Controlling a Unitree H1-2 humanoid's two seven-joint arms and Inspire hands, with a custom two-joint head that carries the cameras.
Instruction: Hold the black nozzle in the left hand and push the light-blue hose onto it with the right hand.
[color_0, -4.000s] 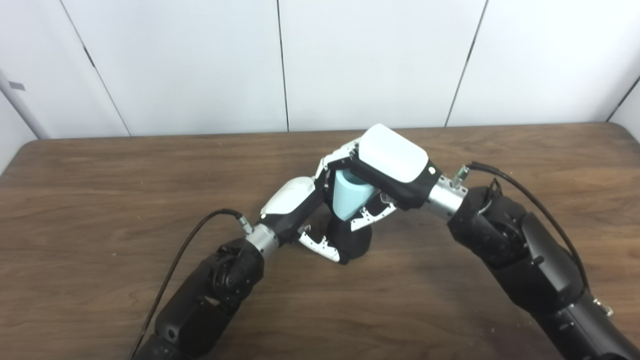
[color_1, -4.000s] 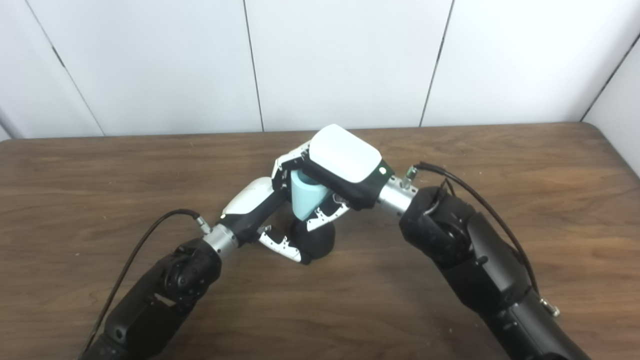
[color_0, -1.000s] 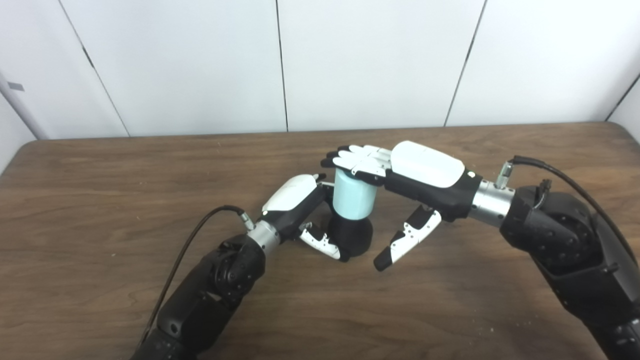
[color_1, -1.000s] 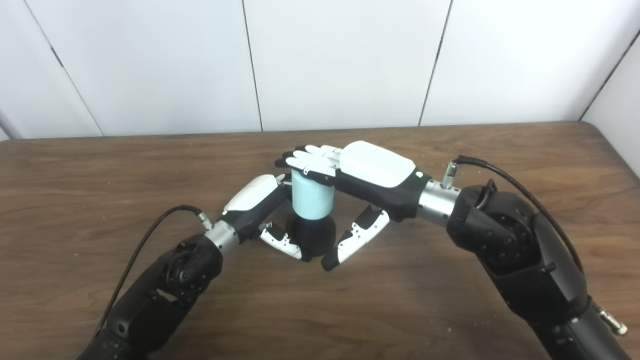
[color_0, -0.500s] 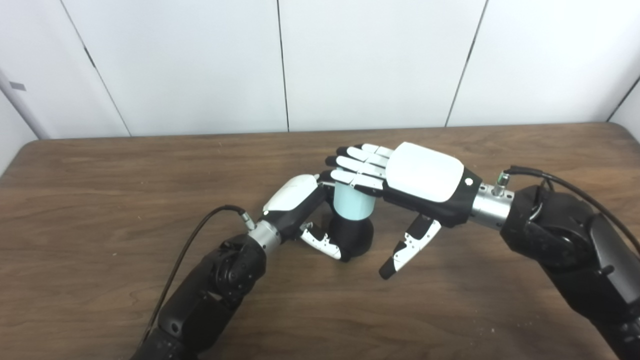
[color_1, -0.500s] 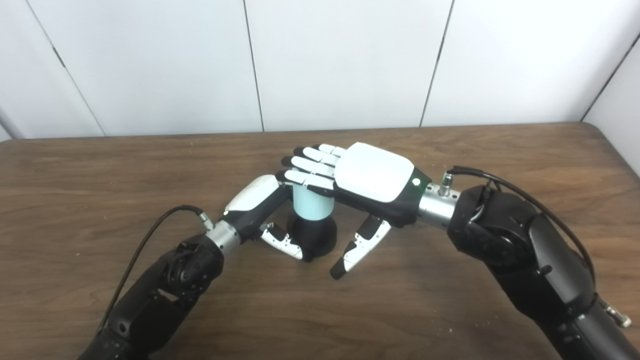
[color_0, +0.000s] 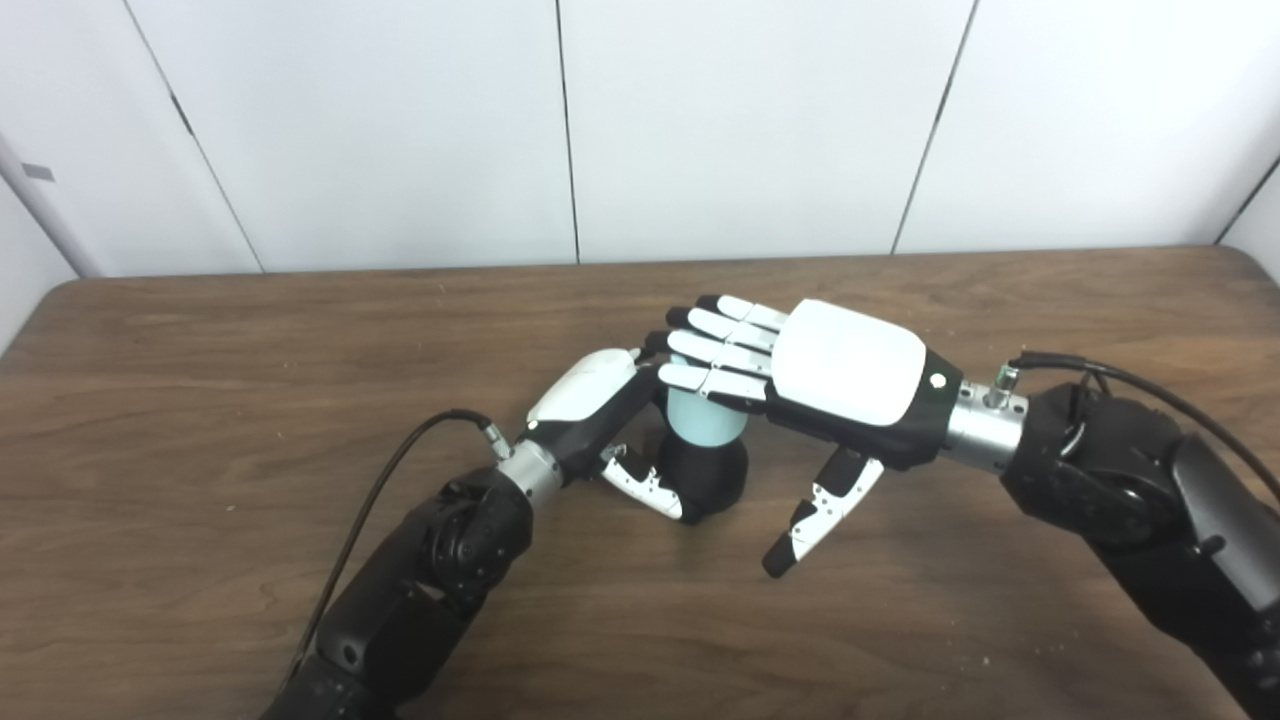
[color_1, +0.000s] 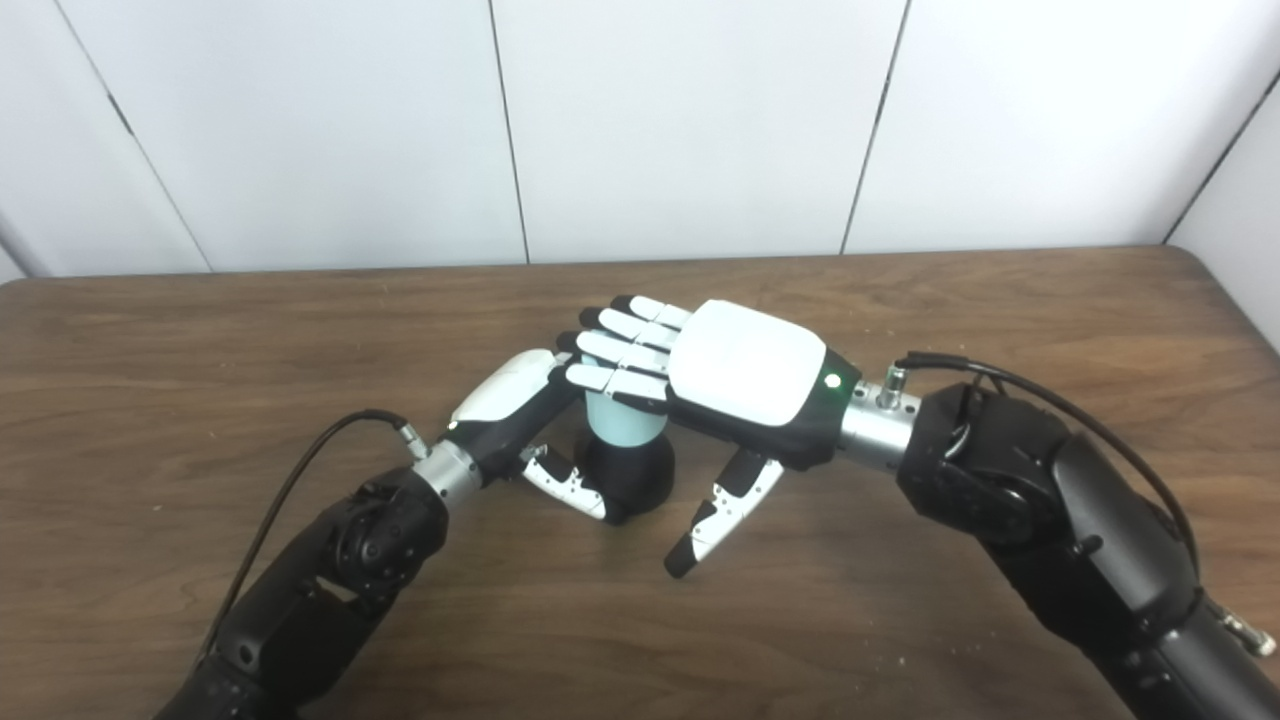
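**Your workspace: dark wood table against a white panelled wall**

You are looking down at a brown wood-grain table (color_0: 200, 560) that fills the lower part of both views, with rounded far corners. Behind it stands a white wall (color_0: 740, 120) split by thin dark seams into tall panels. The light is even and soft. Pale specks dot the tabletop near your right edge.

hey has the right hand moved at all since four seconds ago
Yes. The right hand was then wrapped around the light-blue hose; now it is open, fingers flat over the hose's top, palm shifted right, away from the black nozzle standing on the brown wooden table.
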